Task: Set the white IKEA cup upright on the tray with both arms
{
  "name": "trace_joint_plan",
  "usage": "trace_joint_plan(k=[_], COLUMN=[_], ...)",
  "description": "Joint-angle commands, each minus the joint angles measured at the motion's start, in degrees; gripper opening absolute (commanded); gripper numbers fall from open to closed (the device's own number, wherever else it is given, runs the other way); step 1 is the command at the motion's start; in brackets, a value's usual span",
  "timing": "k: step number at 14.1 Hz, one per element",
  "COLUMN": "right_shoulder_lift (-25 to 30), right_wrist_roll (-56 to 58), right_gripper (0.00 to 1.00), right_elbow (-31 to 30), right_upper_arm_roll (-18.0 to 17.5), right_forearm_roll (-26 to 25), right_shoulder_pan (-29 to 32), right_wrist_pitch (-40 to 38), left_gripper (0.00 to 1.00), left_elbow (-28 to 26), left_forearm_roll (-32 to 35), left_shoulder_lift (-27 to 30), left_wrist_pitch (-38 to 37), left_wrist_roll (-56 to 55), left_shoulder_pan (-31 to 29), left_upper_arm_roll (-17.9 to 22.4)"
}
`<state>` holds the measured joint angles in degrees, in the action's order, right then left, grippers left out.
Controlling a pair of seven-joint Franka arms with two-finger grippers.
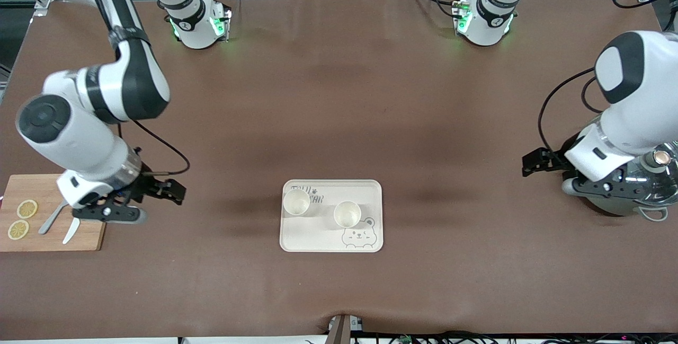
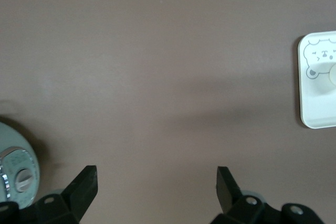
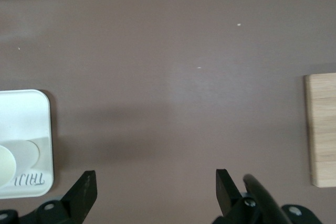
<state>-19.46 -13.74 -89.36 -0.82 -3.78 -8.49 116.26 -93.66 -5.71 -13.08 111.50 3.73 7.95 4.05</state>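
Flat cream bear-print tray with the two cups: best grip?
Probably the thin raised rim of the cream rectangular tray on a short end, from the side: it lies flat. Open left gripper and open right gripper each face one end; two white cups stand upright on it.

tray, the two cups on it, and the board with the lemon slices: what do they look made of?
Tray: cream, matte, thin moulded rim with rounded corners, likely plastic or melamine.
Cups: white, smooth; ceramic or plastic, can't tell.
Cutting board: pale wood, visible grain strips, unvarnished look; possibly bamboo.
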Motion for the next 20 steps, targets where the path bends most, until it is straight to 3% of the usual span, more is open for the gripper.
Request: trace_joint_plan(k=[1, 3, 7, 13, 16, 20], right_shoulder_lift=[8.01, 10.74, 15.14, 18.31, 18.31, 17.7], right_wrist_roll=[3.53, 7.92, 12.13, 15.76, 15.93, 18.84], right_gripper=[1.0, 1.0, 1.0, 1.0, 1.0, 1.0], right_elbow=[-7.65, -8.11, -8.02, -6.53, -3.64, 1.37], right_upper_arm_roll=[-1.02, -0.94, -2.24, -1.81, -1.73, -0.85], right_forearm_roll=[2.09, 4.56, 4.92, 4.83, 4.75, 3.95], right_shoulder_pan=[3.3, 6.02, 11.46, 13.06, 12.97, 12.45], right_wrist_pitch=[-0.5, -3.48, -9.72, -17.81, -23.08, -27.22], left_gripper=[1.0, 1.0, 1.0, 1.0, 1.0, 1.0], left_elbow=[-1.53, -0.73, 2.95, 3.4, 3.23, 2.96], left_forearm_roll=[-0.89, -0.27, 1.4, 2.1, 8.42, 9.22], left_shoulder_lift=[3.76, 4.55, 5.78, 10.0, 10.62, 9.83], left_wrist_pitch=[-2.24, -4.0, -9.62, -16.48, -18.42, -18.52], left_wrist_roll=[1.63, 2.32, 2.42, 2.24, 2.51, 2.68], left_shoulder_pan=[-1.19, -0.84, -1.1, -1.54, -1.54, -1.54], left_upper_arm_roll=[-0.18, -0.18, -0.1, -1.32, -4.3, -4.67])
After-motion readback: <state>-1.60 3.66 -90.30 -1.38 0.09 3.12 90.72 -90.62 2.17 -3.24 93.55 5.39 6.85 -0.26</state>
